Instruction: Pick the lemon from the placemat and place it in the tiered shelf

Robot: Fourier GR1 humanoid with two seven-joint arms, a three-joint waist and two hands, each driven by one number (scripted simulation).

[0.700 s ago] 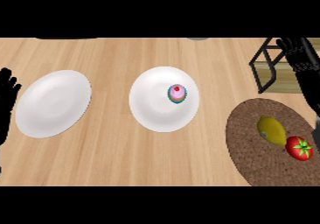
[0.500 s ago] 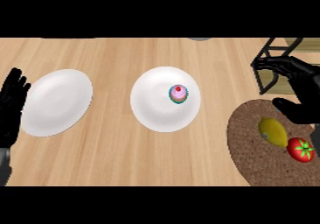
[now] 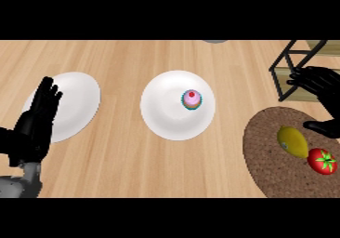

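Head view, the only one. Lemon lies on the placemat, near its middle, with a tomato just beside it on the near-right side; the two look to be touching or nearly so. Right hand hangs over the placemat's far edge, fingers spread and relaxed, nothing in it, thumb pointing down toward the lemon. I judge this a pre-grasp pose: released wide so it can drop round the fruit from above. Tiered shelf stands just beyond the placemat's far edge (handy, the carry would be short). Well left of the placemat is a white plate bearing a small cupcake; farther left again, a second plate. Left hand rests flat-fingered at that far side, holding nothing, overlapping the second plate's edge. Hard to make out: the shelf is cut off by the frame, so its tiers cannot be read; the placemat's right rim is also cut off; whether the thumb touches the lemon I cannot tell.
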